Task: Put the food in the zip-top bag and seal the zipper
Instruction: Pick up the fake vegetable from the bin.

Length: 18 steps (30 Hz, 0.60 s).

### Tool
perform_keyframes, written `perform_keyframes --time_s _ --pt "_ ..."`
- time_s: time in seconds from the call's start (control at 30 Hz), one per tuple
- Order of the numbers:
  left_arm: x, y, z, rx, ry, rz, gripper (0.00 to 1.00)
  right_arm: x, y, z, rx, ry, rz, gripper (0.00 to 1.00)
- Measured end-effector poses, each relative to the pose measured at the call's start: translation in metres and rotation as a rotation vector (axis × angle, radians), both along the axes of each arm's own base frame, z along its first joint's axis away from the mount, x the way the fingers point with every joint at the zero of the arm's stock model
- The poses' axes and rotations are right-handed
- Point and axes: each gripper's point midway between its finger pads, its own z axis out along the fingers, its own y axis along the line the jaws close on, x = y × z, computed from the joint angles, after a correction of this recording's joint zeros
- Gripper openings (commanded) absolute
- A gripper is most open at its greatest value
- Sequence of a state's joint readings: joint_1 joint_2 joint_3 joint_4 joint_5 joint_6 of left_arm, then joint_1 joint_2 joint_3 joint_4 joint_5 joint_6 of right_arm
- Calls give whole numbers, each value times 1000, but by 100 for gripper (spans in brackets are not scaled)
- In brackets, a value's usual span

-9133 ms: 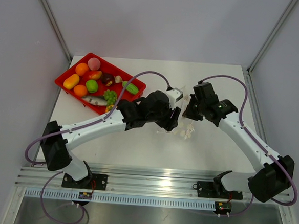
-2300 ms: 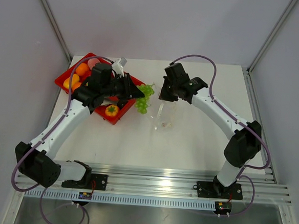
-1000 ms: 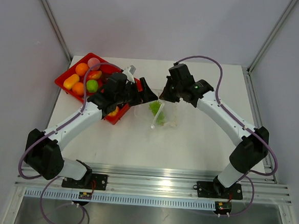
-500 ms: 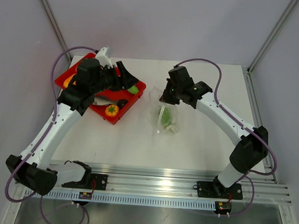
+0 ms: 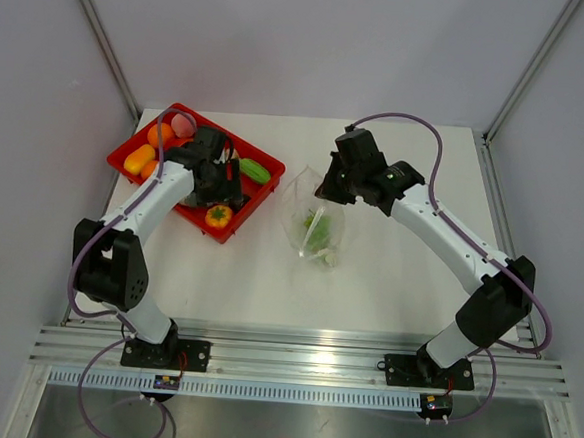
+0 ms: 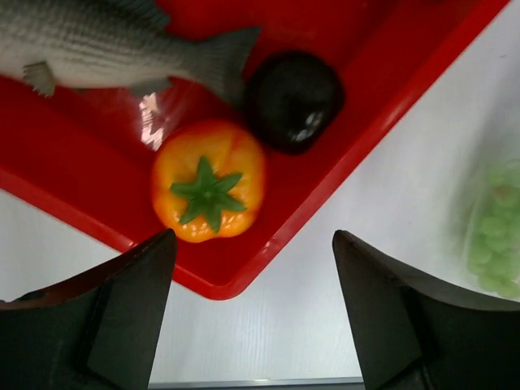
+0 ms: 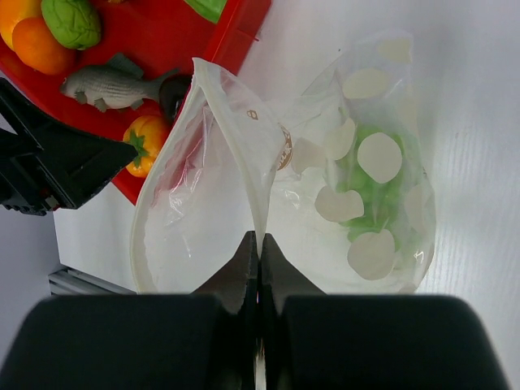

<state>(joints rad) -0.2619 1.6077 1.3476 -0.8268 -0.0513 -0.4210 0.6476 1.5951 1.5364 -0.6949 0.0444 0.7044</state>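
- The left gripper (image 6: 253, 244) hangs over the near corner of the red tray (image 5: 256, 198). Its two fingers stand wide apart and hold nothing.
- The orange toy pepper (image 6: 209, 191) lies just ahead of this open claw, inside the tray corner and close to the rim. In my judgement it is the next piece to take.
- Bring the claw a little forward so the pepper sits in the middle between the fingers. Then go down straight and close on its round body, not on the green stem.
- Watch that the finger on the rim side does not land on the tray wall, and that the other one does not push the dark purple fruit (image 6: 294, 99) beside the pepper.
- The zip-top bag (image 5: 317, 221) is to the right of the tray, on the white table, with green grapes (image 7: 370, 183) already inside.
- The right gripper (image 7: 258, 244) is pressed together on the bag's mouth edge, at the zipper (image 7: 253, 175), and lifts it so the mouth gapes toward the tray.
- Do not loosen this grip; carry the pepper over the raised lip and release it deep inside.
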Motion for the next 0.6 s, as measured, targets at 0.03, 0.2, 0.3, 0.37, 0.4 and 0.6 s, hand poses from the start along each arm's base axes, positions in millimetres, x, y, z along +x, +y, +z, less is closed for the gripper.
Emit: perform_keyframes --time_s 0.03,0.2,0.3,0.37,0.4,0.6 --pt "-2 4 -2 18 10 6 84 0 0 0 0 0 1 0" --pt "0 13 -9 71 19 29 84 0 0 0 0 0 1 0" --pt "0 17 -22 97 49 37 84 0 0 0 0 0 0 0" --pt "-2 19 -33 116 78 40 85 0 0 0 0 0 0 0" --pt "-3 20 -37 123 88 41 85 0 0 0 0 0 0 0" --pt "-3 22 -53 145 131 43 85 0 0 0 0 1 1 0"
